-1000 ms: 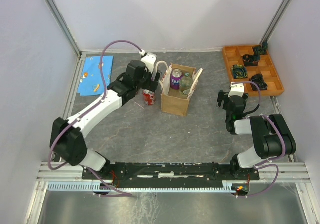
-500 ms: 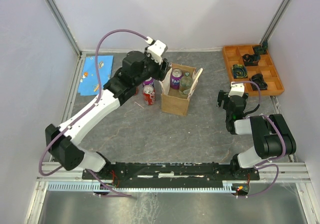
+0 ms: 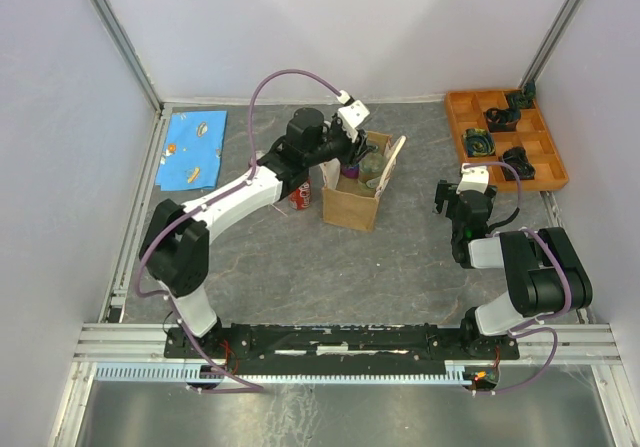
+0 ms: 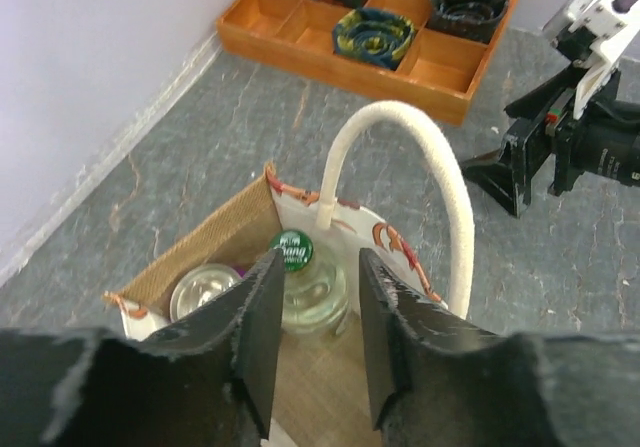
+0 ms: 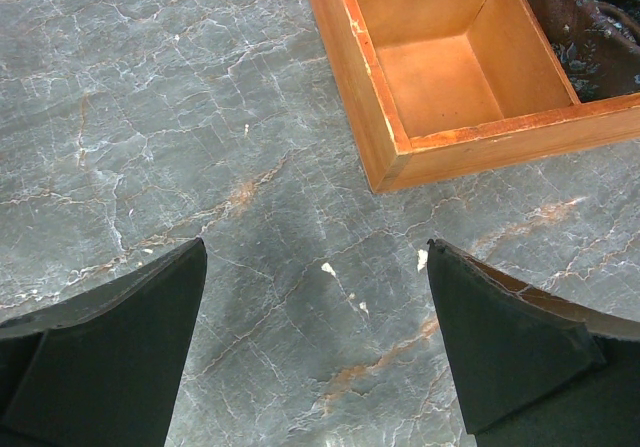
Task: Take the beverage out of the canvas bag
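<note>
The canvas bag (image 3: 352, 199) stands upright mid-table, tan with cream loop handles (image 4: 400, 117). Inside it are a clear bottle with a green cap (image 4: 294, 249) and a purple can (image 4: 203, 292) with a silver top. My left gripper (image 4: 320, 259) hangs just above the bag's mouth (image 3: 355, 157), fingers pointing nearly level, forward over the bag. Its jaws stand a narrow gap apart with nothing between them. A red can (image 3: 300, 196) stands on the table by the bag's left side. My right gripper (image 5: 315, 267) is wide open and empty, low over bare table (image 3: 445, 202) to the right of the bag.
An orange compartment tray (image 3: 505, 137) with dark rolled items sits at the back right; its corner (image 5: 440, 77) is just beyond my right fingers. A blue patterned cloth (image 3: 195, 149) lies at the back left. Walls close in the table on three sides.
My left arm has swung right, from the red can beside the bag to above the bag's mouth, and its jaws have narrowed. The right arm has not moved.
</note>
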Robot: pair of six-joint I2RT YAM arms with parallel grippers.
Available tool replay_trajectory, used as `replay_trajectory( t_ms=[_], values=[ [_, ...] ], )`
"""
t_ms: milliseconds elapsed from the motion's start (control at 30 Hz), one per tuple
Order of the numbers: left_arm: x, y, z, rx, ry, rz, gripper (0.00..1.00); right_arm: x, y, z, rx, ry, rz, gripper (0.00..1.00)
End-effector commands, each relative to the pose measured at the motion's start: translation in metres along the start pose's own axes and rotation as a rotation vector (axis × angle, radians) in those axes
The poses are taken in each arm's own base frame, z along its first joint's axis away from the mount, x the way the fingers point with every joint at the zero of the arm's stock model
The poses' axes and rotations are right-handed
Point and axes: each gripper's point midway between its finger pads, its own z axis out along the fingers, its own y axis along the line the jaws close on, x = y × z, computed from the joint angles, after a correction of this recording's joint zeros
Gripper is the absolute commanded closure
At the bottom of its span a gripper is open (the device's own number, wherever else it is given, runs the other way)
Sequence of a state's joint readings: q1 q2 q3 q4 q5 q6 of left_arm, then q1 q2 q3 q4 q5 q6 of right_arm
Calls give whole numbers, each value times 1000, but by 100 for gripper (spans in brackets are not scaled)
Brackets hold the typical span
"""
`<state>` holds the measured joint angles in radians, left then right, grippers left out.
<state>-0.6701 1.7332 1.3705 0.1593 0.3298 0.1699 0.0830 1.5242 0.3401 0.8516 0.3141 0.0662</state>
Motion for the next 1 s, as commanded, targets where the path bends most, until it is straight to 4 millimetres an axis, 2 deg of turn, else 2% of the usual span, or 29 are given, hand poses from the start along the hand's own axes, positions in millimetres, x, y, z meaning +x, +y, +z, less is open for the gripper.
replay_trajectory(
  t_ms=[0, 100, 200, 433, 967],
  values=[
    [-30, -3, 16, 58, -146, 106, 54, -19, -1, 3, 7, -58, 26, 1],
    [-19, 0, 25, 51, -137, 107, 47, -20, -1, 3, 8, -57, 26, 1],
    [-8, 5, 34, 38, -134, 104, 44, -20, -1, 3, 7, -57, 27, 1],
    [-3, 15, 46, 20, -161, 99, 44, -20, -1, 3, 8, -58, 27, 1],
    [17, 11, 61, 57, -141, 112, 45, -19, -1, 3, 7, -57, 26, 1]
  ],
)
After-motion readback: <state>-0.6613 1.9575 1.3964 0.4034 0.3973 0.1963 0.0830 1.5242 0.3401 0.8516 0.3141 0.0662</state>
